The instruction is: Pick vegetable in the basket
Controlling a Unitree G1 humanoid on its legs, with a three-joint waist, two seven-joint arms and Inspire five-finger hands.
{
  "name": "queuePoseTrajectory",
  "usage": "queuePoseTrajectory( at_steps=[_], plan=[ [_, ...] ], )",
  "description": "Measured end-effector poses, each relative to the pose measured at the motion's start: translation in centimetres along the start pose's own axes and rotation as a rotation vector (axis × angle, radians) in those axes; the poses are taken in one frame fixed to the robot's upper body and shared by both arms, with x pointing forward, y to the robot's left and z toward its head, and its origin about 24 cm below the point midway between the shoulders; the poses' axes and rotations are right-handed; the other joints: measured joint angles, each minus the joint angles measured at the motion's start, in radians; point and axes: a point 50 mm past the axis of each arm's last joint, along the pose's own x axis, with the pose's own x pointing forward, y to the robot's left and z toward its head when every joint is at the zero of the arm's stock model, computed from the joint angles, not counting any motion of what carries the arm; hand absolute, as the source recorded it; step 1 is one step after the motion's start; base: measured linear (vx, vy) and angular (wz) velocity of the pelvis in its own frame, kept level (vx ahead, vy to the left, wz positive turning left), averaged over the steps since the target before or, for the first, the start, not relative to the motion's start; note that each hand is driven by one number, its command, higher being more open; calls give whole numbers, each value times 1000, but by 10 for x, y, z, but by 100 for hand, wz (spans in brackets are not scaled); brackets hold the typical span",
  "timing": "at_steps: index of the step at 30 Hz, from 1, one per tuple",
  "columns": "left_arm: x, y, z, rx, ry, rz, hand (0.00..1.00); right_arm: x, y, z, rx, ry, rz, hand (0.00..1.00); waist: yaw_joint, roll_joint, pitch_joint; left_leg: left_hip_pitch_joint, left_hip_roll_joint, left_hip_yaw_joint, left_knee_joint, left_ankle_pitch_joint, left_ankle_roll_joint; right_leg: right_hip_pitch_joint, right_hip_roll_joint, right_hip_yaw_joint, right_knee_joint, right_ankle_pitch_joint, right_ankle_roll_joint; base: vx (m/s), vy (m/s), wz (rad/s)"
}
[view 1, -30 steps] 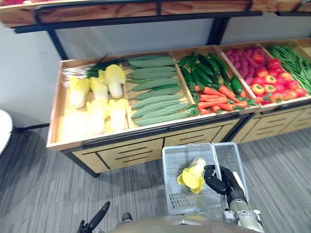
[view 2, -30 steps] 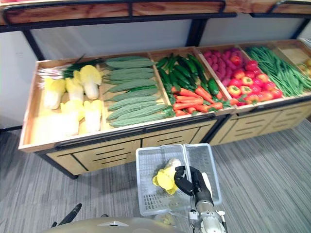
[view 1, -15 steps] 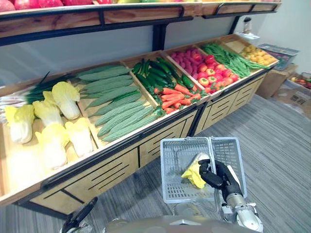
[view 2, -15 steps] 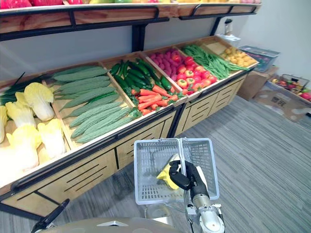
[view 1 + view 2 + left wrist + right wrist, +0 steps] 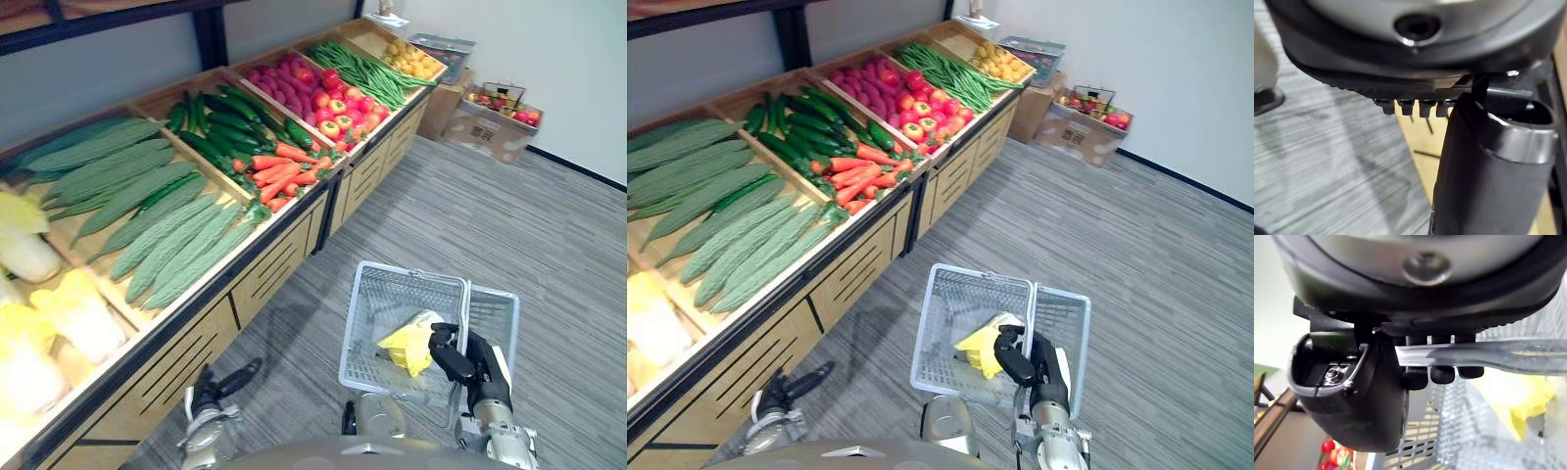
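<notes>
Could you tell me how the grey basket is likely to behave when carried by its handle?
The basket looks like light, stiff mesh plastic. Held by the right hand on its handle, it probably swings. The cabbage lying to one side may tilt it.

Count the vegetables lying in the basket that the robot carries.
1: a yellow cabbage lies in the grey basket, beside the handle that the right hand grips. The hand could hide part of the basket floor.
</notes>
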Motion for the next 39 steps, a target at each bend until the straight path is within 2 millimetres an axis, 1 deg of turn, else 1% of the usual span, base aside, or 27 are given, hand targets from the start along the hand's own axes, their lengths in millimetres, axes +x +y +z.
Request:
queuePoseTrajectory(
  at_steps=[1,2,3,4,5,6,7,8,10,12,15,19,21,22,23,24,25,27,28,30,31,32,33,34,35,38,39],
  plan=[
    [0,0,-1,2,7,-1,100,6,2,4,-15,-17,21,0,10,2,-5,7,-1,16,-35,23,-12,1,8,-72,-33,1,2,19,-123,-97],
    [0,0,0,1,3,0,100,7,2,5,-21,-19,26,0,15,3,-7,11,-3,29,-59,35,-28,4,19,-97,-57,1,2,-7,-181,-70],
    [1,3,2,4,-5,5,100,11,3,5,-29,-19,33,0,29,9,-7,13,-12,55,-102,66,-42,6,41,-128,-109,-1,5,10,-124,-48],
    [2,3,4,4,-12,6,100,13,3,5,-33,-18,37,0,39,9,-7,13,-23,66,-123,82,-40,8,50,-141,-140,-2,7,-4,-233,-55],
    [3,5,7,-1,-21,16,100,17,5,5,-46,-15,50,0,50,13,-6,13,-38,86,-176,120,-36,32,82,-168,-239,0,14,-21,-173,-35],
    [3,6,7,-3,-21,19,100,18,5,4,-55,-10,53,0,53,22,-5,13,-38,87,-191,135,-34,43,102,-171,-276,15,17,-21,-205,-18],
    [3,10,6,-18,-19,33,100,17,6,-1,-59,11,58,0,64,29,-6,15,-30,82,-208,165,-14,81,144,-175,-361,48,6,-4,-138,4],
    [3,14,4,-28,-14,48,100,16,8,-4,-60,29,67,0,72,30,-6,15,-4,71,-194,176,3,125,188,-182,-445,79,-3,-5,-186,6],
    [2,22,0,-39,3,76,100,16,11,-3,-64,27,82,0,80,32,-7,5,39,54,-150,177,4,161,235,-183,-525,105,-9,-10,-155,-5],
    [0,28,-13,-54,53,107,100,15,10,-4,-79,28,95,0,94,34,-7,-5,86,43,-102,179,8,187,278,-175,-579,112,-17,-1,-103,-8],
    [-3,37,-22,-71,83,138,100,12,6,-5,-84,33,70,0,95,35,-8,0,97,25,-103,188,21,217,297,-176,-610,112,-19,31,-6,10],
    [-6,46,-32,-102,121,176,100,8,8,-5,-82,32,88,0,95,40,-9,34,109,35,-84,195,25,243,313,-150,-620,114,-24,56,126,-20],
    [-8,51,-35,-114,127,195,100,5,10,-6,-84,37,104,0,102,44,-7,54,136,-7,-14,205,40,270,330,-103,-631,117,-28,61,92,-65],
    [-8,54,-35,-113,123,202,100,4,12,-5,-85,28,116,0,115,47,-3,49,148,-102,60,230,79,284,341,-45,-631,119,-35,62,99,-145],
    [-9,58,-38,-110,132,219,100,5,13,-2,-91,14,127,0,132,49,2,26,143,-243,142,230,105,291,350,30,-631,119,-49,58,104,-163],
    [-10,59,-40,-111,139,227,100,6,14,-1,-94,4,132,0,140,56,4,6,120,-325,173,191,93,290,353,68,-628,114,-65,40,152,-207],
    [-13,56,-46,-136,154,230,100,8,17,2,-93,-12,138,0,146,62,17,-63,17,-515,214,81,87,278,349,160,-601,108,-78,18,144,-158],
    [-15,56,-48,-169,155,242,100,8,20,3,-94,-14,147,0,151,61,31,-102,-55,-622,208,49,92,283,349,207,-587,106,-81,9,178,-137],
    [-19,60,-54,-191,168,256,100,9,25,4,-94,-20,167,0,162,54,48,-154,-146,-753,177,28,78,289,348,276,-562,103,-84,3,176,-124],
    [-21,62,-59,-202,181,267,100,8,28,3,-95,-19,183,0,176,50,54,-177,-189,-822,128,23,66,291,347,322,-544,100,-82,-24,188,-111],
    [-24,63,-62,-201,191,272,100,8,32,4,-104,-23,207,0,181,53,55,-190,-215,-869,25,43,56,286,350,356,-525,94,-73,-36,252,-108],
    [-25,60,-65,-204,199,268,100,8,32,8,-123,-39,226,0,180,85,54,-202,-216,-902,-93,88,17,277,368,381,-514,91,-62,-13,225,-117],
    [-26,58,-67,-207,210,266,100,8,35,7,-123,-36,242,0,190,96,55,-185,-214,-881,-109,74,3,277,367,408,-500,100,-42,27,170,-75],
    [-25,58,-66,-202,206,267,100,7,38,6,-119,-35,251,0,190,87,52,-178,-225,-871,-130,79,8,272,356,410,-500,101,-38,74,167,-62],
    [-24,60,-63,-180,195,263,100,7,40,8,-97,-42,258,0,190,75,54,-149,-249,-839,-186,99,14,249,330,429,-471,94,-8,72,148,-35],
    [-18,50,-53,-154,161,221,100,7,37,8,-104,-41,248,0,178,82,50,-90,-277,-798,-274,137,25,245,299,444,-441,65,17,64,149,-15],
    [-16,45,-49,-131,145,195,100,7,35,8,-108,-39,246,0,171,91,47,-71,-286,-792,-305,149,28,245,291,442,-433,51,23,93,103,2]
  ],
)
